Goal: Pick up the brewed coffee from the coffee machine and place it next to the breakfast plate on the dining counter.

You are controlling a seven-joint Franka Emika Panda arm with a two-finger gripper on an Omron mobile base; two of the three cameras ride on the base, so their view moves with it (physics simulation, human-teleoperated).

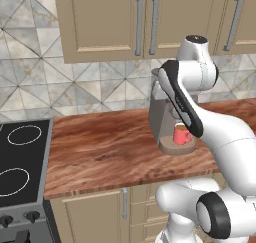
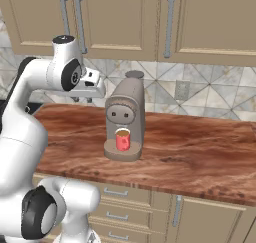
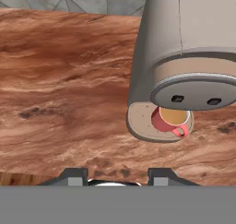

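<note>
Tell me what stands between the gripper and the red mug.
No loose thing lies on the counter between the gripper and the red mug. But the mug sits on the coffee machine's round base under its overhanging head, which covers the mug from above, so the front looks like the open way in.

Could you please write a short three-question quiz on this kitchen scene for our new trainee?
1. True or false: the red mug lies tipped on the wooden worktop.
2. What stands on the coffee machine's round base?
3. Is the gripper A) clamped on the mug, or B) apart from it, jaws open?

Key: 1 false, it stands upright on the base. 2 the red mug. 3 B.
</note>
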